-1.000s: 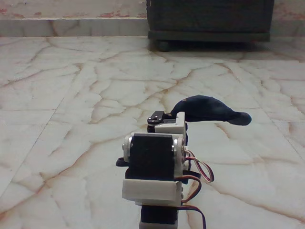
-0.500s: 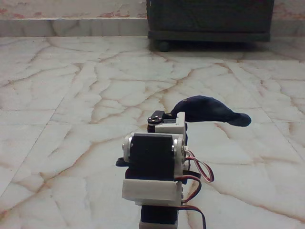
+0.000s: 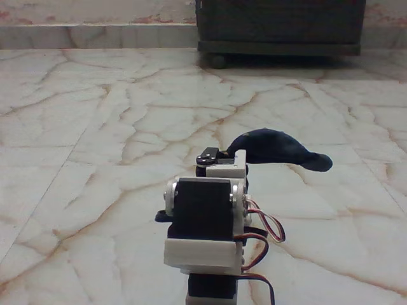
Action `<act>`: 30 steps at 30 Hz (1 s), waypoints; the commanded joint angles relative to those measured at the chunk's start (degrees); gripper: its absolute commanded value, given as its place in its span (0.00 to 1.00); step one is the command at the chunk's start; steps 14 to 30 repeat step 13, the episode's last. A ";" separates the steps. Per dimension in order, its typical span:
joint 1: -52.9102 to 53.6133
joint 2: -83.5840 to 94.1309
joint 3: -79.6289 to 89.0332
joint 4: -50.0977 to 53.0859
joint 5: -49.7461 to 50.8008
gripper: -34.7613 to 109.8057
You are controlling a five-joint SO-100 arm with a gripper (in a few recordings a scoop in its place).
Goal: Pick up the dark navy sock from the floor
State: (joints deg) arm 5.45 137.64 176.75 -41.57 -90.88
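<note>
Marble floor [image 3: 95, 127] is gleaming; I'm holding the dark navy sock [image 3: 280, 149] beyond the gripper [image 3: 236, 155], jaw state unclear—it's risking slipping.

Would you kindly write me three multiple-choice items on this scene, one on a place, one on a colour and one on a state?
1. Where is the wooden cabinet in the fixed view?
A. top right
B. bottom left
C. centre

2. What colour is the sock?
A. red
B. dark navy
C. yellow

3. How does the sock lie?
A. flat on the floor
B. arched beside the arm, its toe pointing right
C. rolled into a ball

Answers: 1 A, it stands at the far edge. 2 B, it looks near-black blue. 3 B, it curves up from the arm's end.
</note>
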 commanded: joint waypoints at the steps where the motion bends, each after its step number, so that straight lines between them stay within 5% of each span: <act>1: -0.53 2.02 -0.18 -0.53 0.79 0.24; 30: -0.53 2.02 -0.09 -0.18 0.53 0.24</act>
